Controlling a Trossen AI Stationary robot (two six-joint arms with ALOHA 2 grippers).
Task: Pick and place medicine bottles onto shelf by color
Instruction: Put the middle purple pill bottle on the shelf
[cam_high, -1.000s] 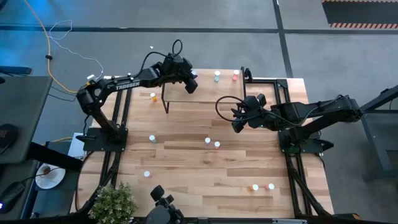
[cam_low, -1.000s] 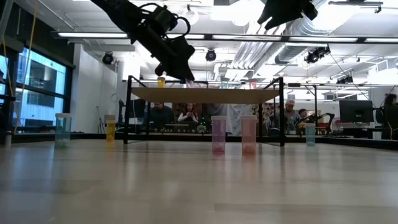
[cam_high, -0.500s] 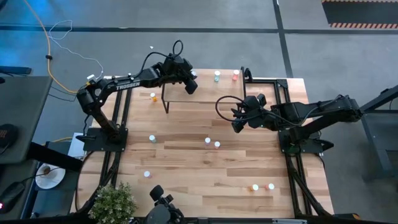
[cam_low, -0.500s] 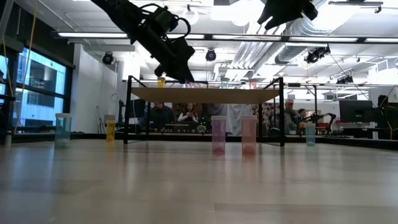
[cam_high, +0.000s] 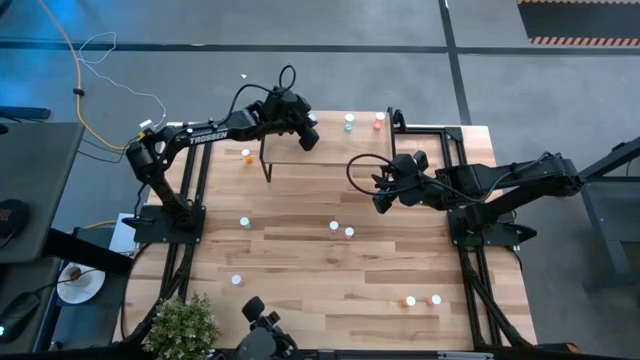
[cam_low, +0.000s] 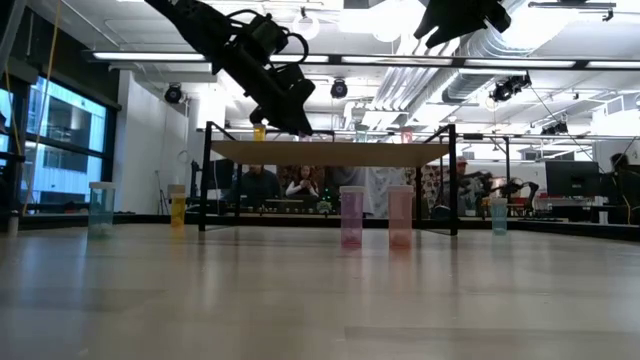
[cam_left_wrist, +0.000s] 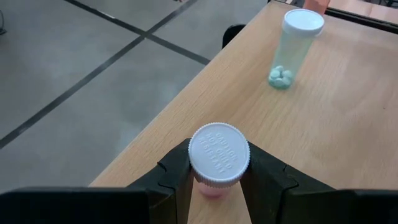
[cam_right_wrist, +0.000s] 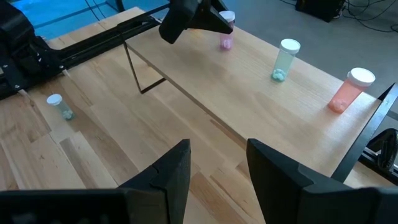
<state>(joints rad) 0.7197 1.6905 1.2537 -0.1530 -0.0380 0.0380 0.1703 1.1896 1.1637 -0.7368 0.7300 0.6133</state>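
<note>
Pinching a white-capped pink bottle (cam_left_wrist: 218, 160) upright on the shelf (cam_left_wrist: 323, 130), left fingers (cam_left_wrist: 177, 177); right fingers (cam_right_wrist: 180, 165) parted, empty.

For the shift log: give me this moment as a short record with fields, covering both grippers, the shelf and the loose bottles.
left gripper: over the shelf's far-left part, shut on a pink bottle standing on or just above the shelf top
right gripper: open, holding nothing, raised above the table to the shelf's right
shelf: also carries a teal bottle and a red bottle, both upright
table: several bottles stand loose on it; two pink ones stand side by side in the low view
</note>
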